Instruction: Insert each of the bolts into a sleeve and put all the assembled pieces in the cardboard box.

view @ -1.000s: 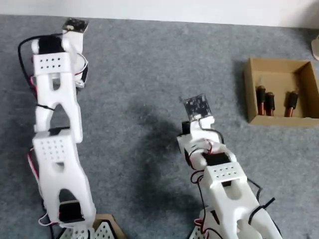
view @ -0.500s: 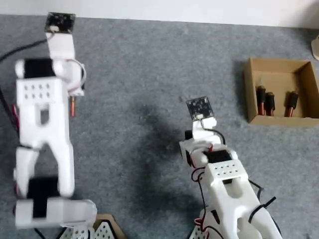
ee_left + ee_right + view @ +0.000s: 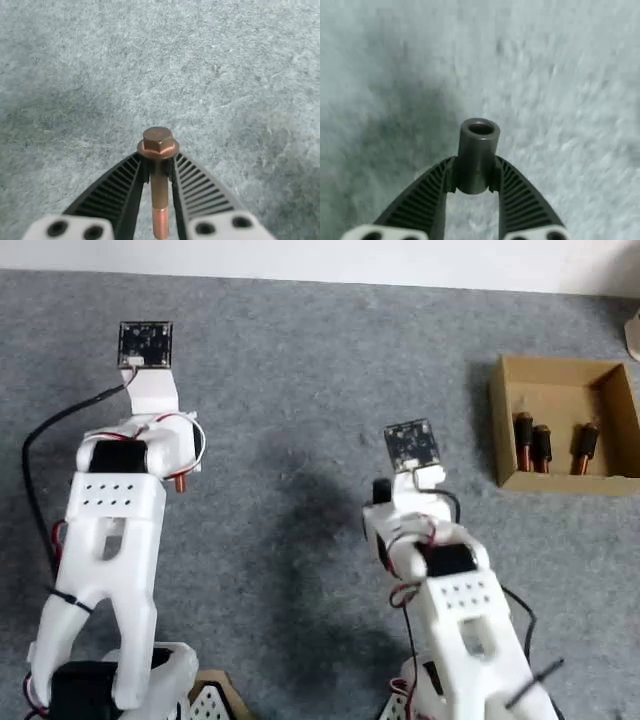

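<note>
Left gripper (image 3: 159,169) pinches bolt (image 3: 158,144), right gripper (image 3: 475,172) pinches sleeve (image 3: 479,142), both frame centre; misaligned meeting could jam or drop bolt.

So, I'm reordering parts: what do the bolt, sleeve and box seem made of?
The bolt looks like copper-coloured metal, perhaps plated steel: reddish with a satin sheen. The sleeve is dark grey and matte, metal or plastic; the look leaves it open. The box is plain brown cardboard, matte, with raw edges.

The left gripper (image 3: 159,161), clamping the bolt (image 3: 158,143), has drawn back and swung inward.
</note>
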`<action>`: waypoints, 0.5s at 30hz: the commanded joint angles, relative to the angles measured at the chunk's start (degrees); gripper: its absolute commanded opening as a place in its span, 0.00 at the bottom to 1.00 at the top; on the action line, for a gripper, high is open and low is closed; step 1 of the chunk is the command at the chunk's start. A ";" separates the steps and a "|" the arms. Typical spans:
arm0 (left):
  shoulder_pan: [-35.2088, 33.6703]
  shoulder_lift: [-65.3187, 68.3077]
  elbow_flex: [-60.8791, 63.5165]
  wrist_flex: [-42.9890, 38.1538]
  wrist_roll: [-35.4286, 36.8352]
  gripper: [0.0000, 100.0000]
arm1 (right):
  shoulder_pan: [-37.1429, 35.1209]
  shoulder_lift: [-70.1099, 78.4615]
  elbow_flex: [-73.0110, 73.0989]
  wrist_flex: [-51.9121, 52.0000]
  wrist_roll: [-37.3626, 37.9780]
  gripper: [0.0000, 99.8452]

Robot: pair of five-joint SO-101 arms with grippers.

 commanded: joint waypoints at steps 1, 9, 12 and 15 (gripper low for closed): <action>1.54 -2.68 0.84 -2.64 0.53 0.01 | 0.22 -11.74 2.24 0.31 0.26 0.00; 3.56 -7.96 5.23 -2.99 2.99 0.01 | -4.09 -23.52 12.09 -4.62 5.10 0.00; 5.58 -16.48 11.21 -5.80 2.99 0.01 | -5.93 -24.66 14.11 -6.46 6.59 0.00; 6.81 -25.71 20.09 -11.60 2.90 0.01 | -6.73 -24.84 16.04 -8.75 7.12 0.00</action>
